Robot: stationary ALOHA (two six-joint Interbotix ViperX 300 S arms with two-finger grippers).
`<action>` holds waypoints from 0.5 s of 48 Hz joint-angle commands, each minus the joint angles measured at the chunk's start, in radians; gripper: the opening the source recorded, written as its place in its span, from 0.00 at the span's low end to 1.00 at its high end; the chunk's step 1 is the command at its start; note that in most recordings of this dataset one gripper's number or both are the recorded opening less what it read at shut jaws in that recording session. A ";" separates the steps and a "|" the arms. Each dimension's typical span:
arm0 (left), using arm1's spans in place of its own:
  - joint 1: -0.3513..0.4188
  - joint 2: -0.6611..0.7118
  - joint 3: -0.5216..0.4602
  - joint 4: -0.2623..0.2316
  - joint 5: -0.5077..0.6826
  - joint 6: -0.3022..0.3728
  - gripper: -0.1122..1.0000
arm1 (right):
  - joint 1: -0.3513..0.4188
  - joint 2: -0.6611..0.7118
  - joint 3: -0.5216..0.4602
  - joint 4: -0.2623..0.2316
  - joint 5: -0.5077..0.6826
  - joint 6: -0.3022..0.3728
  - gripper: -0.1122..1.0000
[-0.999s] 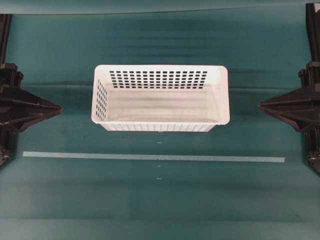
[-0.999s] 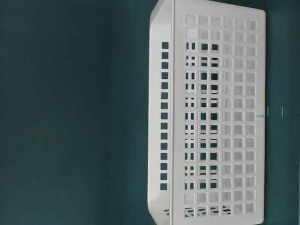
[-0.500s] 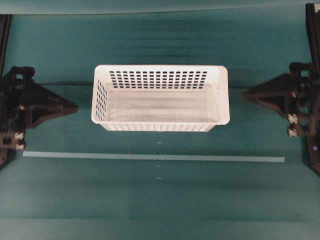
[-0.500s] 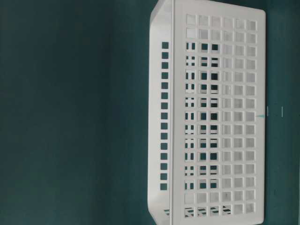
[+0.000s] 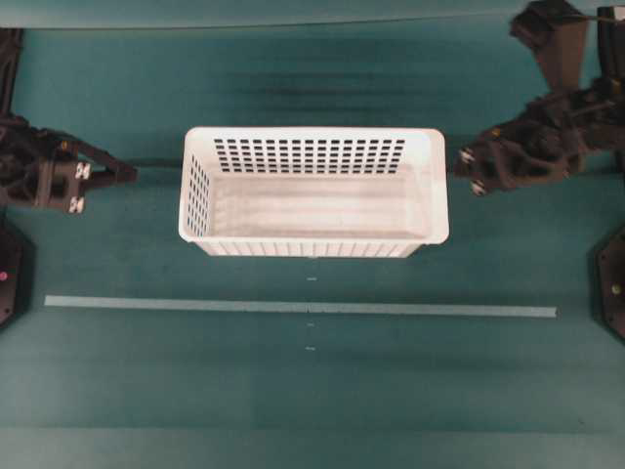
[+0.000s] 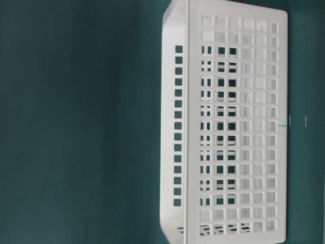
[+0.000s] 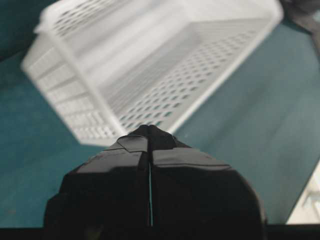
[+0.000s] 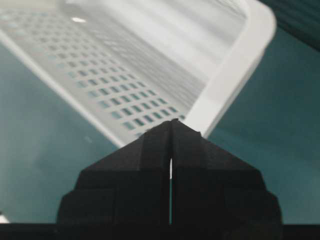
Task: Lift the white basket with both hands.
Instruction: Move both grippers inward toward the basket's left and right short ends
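Observation:
The white basket (image 5: 439, 186) stands upright on the green table, long side across the overhead view, with nothing in it. It fills the right of the table-level view as the basket (image 6: 186, 127). My left gripper (image 5: 132, 174) is shut and empty, pointing at the basket's left end with a clear gap between them. My right gripper (image 5: 459, 164) is also shut and empty, its tip very close to the right rim; contact cannot be told. The left wrist view has the left gripper (image 7: 149, 131) in front of the basket (image 7: 150, 55). The right wrist view has the right gripper (image 8: 172, 122) by the rim (image 8: 235, 70).
A pale tape strip (image 5: 293, 307) runs across the green table in front of the basket, with small marks near its middle. Black arm bases (image 5: 610, 293) stand at the left and right edges of the overhead view.
Both arms have swung toward the back of the table. The right gripper has come in close to the basket's right rim. The basket has not moved.

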 commanded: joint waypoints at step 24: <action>0.041 0.336 -0.348 0.012 0.477 -0.123 0.05 | 0.038 0.331 -0.396 -0.213 0.603 0.322 0.07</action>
